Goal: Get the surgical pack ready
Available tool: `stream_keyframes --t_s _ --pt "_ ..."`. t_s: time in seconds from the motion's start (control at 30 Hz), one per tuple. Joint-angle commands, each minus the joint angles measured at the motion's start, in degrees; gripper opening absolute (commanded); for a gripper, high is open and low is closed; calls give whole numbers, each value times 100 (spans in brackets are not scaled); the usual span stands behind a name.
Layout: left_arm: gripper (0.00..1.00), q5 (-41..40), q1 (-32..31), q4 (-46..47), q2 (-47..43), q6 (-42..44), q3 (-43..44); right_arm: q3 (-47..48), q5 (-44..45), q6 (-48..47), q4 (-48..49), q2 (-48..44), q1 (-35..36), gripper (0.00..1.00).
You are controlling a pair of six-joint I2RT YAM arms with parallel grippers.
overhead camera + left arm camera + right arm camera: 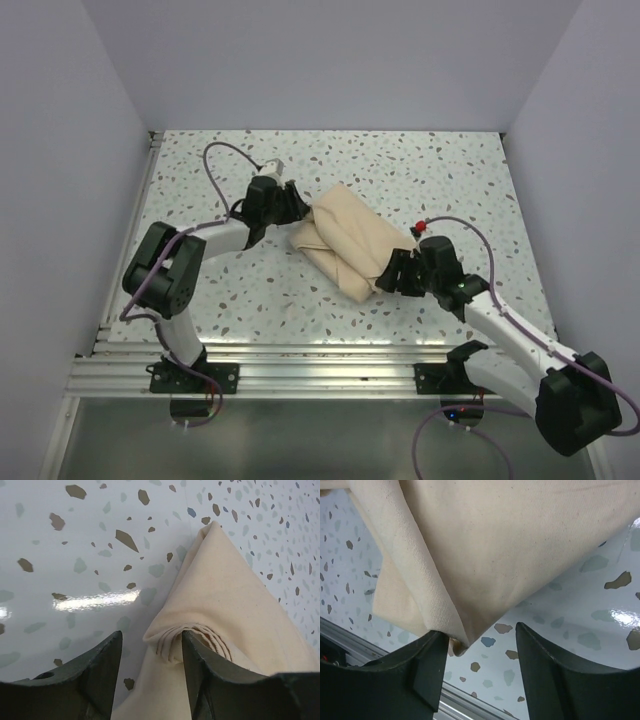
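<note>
The surgical pack (350,245) is a tan cloth bundle lying at an angle in the middle of the speckled table. Its tray, instruments and packets are hidden. My left gripper (297,207) is open at the bundle's left end. In the left wrist view the gripper (151,639) stands astride a folded, layered cloth edge (172,642) that touches the right finger. My right gripper (393,273) is open at the bundle's near right end. In the right wrist view a hanging cloth corner (462,637) sits beside the left finger of the gripper (480,632), with bare table between the fingers.
An aluminium rail (300,370) runs along the table's near edge and shows below the right gripper (470,700). White walls close in the table on the left, back and right. Purple cables loop above both wrists.
</note>
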Motion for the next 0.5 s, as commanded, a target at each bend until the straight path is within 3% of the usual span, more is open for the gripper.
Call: stream_keyframes --t_s 0.0,0.3,0.47 --pt "55 -883 98 -675 -710 489 -37 729 235 -685 -587 -53 16 61" --pt "61 -1438 133 -1573 -1659 701 -327 1662 -89 -1415 -818 158 25 61" --pt "61 -1237 133 -1626 -2274 666 -809 1637 -634 -1390 -843 26 60 62"
